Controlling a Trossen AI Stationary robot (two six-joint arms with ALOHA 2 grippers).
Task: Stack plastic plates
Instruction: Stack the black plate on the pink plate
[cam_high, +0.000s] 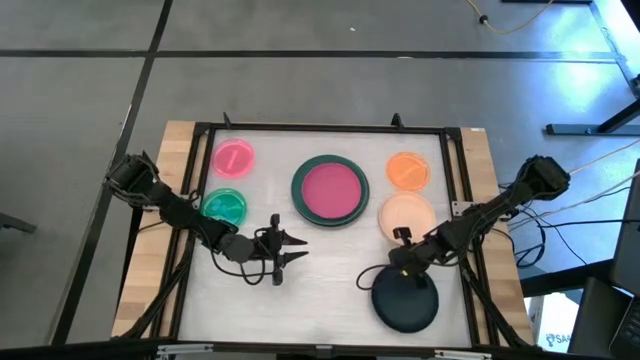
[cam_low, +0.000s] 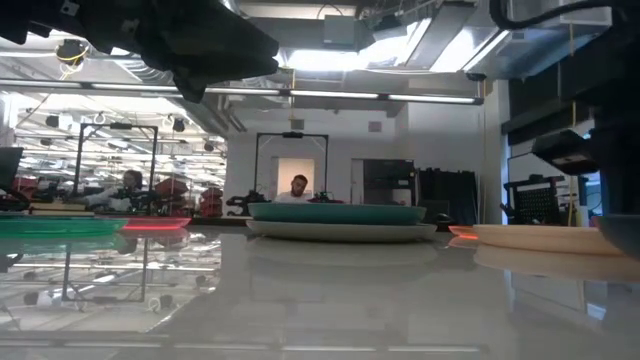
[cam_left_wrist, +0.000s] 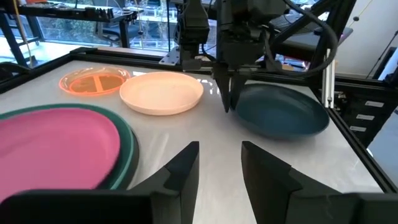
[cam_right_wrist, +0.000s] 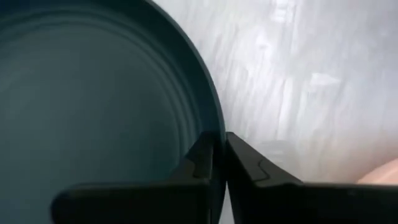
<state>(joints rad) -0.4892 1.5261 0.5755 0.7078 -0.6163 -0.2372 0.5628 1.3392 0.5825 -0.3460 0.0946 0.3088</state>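
A black plate (cam_high: 406, 300) sits near the table's near right corner, with my right gripper (cam_high: 382, 276) shut on its far rim. A magenta plate (cam_high: 330, 190) lies in a dark teal plate (cam_high: 298, 178) at the table's middle. In the low view a pale grey plate (cam_low: 340, 232) shows under the teal one. Peach (cam_high: 407, 215) and orange (cam_high: 408, 170) plates lie flat on the right, pink (cam_high: 234, 158) and translucent green (cam_high: 224, 206) plates on the left. My left gripper (cam_high: 292, 250) hovers open near the green plate, pointing right, touching nothing. My right gripper pinches the black plate's rim (cam_right_wrist: 219, 134) on the side facing the table's middle, one finger (cam_right_wrist: 198, 158) inside the plate and one (cam_right_wrist: 244, 163) outside. The fingers (cam_left_wrist: 229, 93) come from above, pointing down. The plate (cam_left_wrist: 283, 112) looks slightly tilted; whether it rests on the table I cannot tell.
A raised black frame (cam_high: 320, 128) borders the white table top, with wooden strips (cam_high: 486, 170) outside it. Bare table lies between the two grippers along the near edge (cam_high: 320, 310). People sit at benches far behind the table (cam_low: 298, 186).
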